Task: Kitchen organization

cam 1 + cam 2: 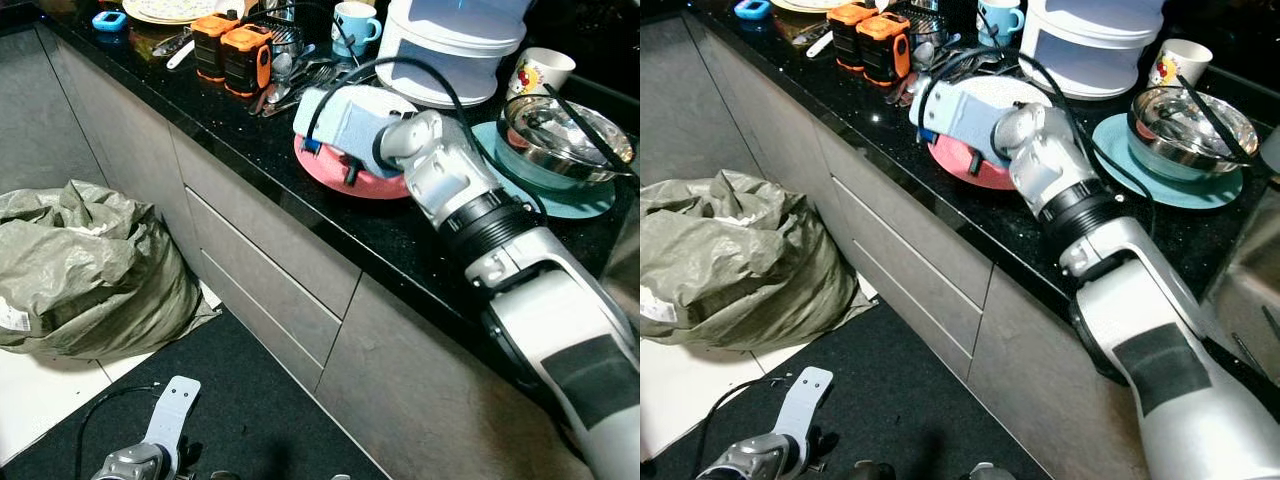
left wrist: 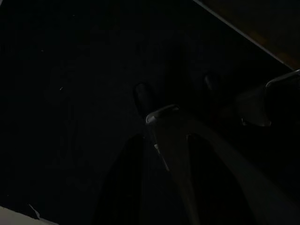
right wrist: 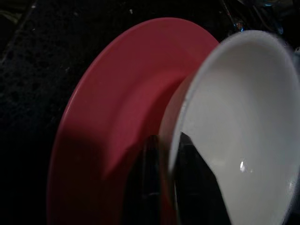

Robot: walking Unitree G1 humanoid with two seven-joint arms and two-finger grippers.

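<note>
We are reaching our right gripper (image 3: 161,180) over the black counter (image 1: 400,240), jaws pinching the rim of a white bowl (image 3: 248,126) sitting on the pink plate (image 3: 117,108), left gripper (image 2: 176,101) hanging low over dark floor, jaws unreadable

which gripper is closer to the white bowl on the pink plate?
Right. The right gripper is at the white bowl, one finger on each side of its rim, over the pink plate on the counter. The left gripper hangs low over the dark floor mat, far from the bowl.
</note>
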